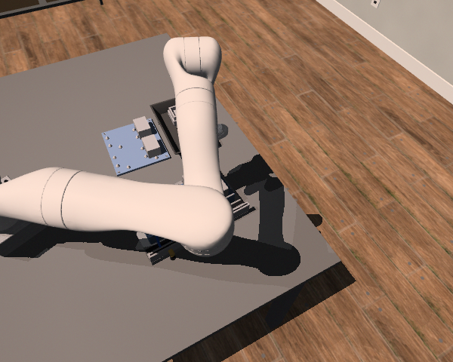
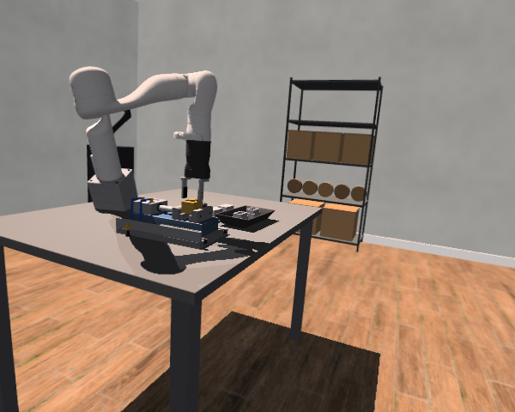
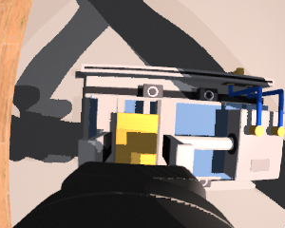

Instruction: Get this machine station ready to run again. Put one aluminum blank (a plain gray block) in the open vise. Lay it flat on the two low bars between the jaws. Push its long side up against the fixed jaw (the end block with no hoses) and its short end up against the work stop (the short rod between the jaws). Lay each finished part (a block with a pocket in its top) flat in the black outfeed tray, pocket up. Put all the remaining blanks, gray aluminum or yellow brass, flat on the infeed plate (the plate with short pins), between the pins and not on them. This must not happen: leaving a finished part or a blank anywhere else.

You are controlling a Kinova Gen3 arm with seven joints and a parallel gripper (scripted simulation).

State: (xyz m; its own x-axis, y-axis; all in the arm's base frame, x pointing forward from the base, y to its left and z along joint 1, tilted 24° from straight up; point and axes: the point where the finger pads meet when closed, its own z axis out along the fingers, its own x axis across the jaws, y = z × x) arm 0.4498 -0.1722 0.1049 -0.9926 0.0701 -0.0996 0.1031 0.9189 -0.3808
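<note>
My gripper (image 2: 192,191) (image 3: 137,143) is open and empty, pointing down above the vise (image 2: 160,229) (image 3: 195,116). A yellow brass block (image 2: 190,206) (image 3: 137,123) lies between the vise jaws, below and between my fingers in the wrist view. A dark patch covers part of its top; I cannot tell whether it is only shadow. Two gray blocks (image 1: 141,126) (image 1: 152,145) sit at the right side of the blue infeed plate (image 1: 130,154). The black outfeed tray (image 1: 164,127) (image 2: 231,221) holds pocketed gray parts (image 2: 239,215) (image 2: 252,211). The work stop cannot be made out.
The hose block (image 3: 258,159) with blue hoses (image 3: 259,111) stands at the right end of the vise in the wrist view. My arm (image 1: 140,206) hides most of the vise and part of the tray in the top view. The tray lies close beside the infeed plate.
</note>
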